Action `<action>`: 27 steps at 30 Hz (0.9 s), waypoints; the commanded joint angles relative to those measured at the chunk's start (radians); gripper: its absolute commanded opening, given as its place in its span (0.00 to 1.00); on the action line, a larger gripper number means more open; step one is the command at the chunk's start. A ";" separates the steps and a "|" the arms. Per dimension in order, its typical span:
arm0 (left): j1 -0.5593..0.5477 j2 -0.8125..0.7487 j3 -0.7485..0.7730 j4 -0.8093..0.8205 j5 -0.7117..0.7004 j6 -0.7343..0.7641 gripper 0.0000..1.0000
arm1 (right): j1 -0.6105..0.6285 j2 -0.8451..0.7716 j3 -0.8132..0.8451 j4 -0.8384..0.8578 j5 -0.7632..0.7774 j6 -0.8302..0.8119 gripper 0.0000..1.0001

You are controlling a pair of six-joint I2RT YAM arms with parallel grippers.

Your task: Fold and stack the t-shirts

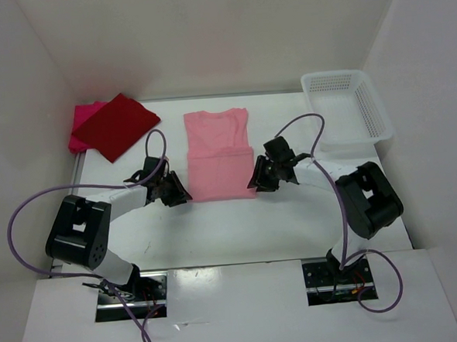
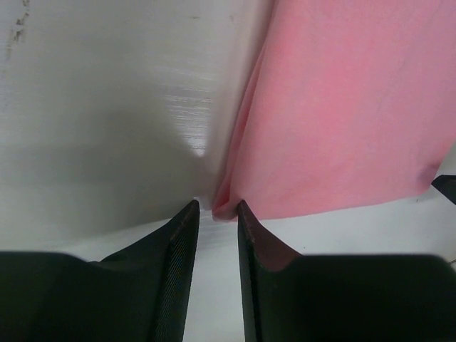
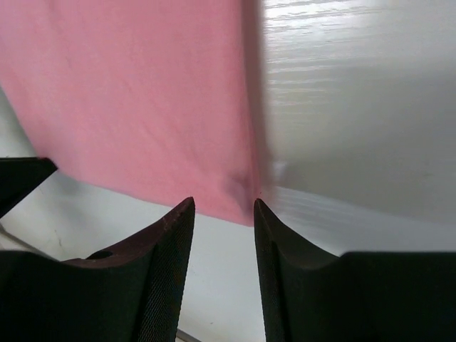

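The light salmon-pink shirt (image 1: 218, 152) lay flat as a long, narrow shape in the middle of the table (image 1: 240, 232), while the dark red shirt (image 1: 117, 125) sat folded on the magenta shirt (image 1: 80, 122) at the far left corner. At the near edge's two corners, your left gripper (image 2: 217, 206) stood with jaws narrowly apart, the cloth corner right at their tips. Your right gripper (image 3: 224, 203) stood wider, its corner just ahead of the tips, and neither was visibly pinching cloth. Closing from there, you risked catching only the top layer or missing the right corner altogether, and a one-sided lift would have skewed the fold. Tips that low could also have scraped the table
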 commanded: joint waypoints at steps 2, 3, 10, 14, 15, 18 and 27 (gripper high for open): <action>0.008 0.009 -0.016 0.012 -0.028 0.019 0.35 | -0.008 -0.034 -0.058 -0.037 0.084 0.026 0.45; 0.008 0.009 -0.007 0.012 -0.028 0.019 0.34 | -0.008 -0.034 -0.070 -0.028 0.085 0.040 0.45; 0.008 0.031 -0.007 0.031 -0.008 0.009 0.26 | -0.008 -0.002 -0.099 0.016 0.043 0.049 0.41; 0.008 0.063 -0.007 0.042 0.015 0.009 0.19 | -0.008 0.017 -0.099 0.047 0.019 0.049 0.23; 0.008 0.063 -0.007 0.042 0.015 0.018 0.16 | -0.008 0.017 -0.099 0.047 0.006 0.049 0.19; 0.008 0.072 -0.007 0.031 0.015 0.029 0.03 | -0.008 0.026 -0.099 0.047 -0.003 0.058 0.07; 0.008 -0.112 -0.086 -0.115 0.065 0.052 0.00 | -0.008 -0.204 -0.239 -0.046 -0.014 0.110 0.00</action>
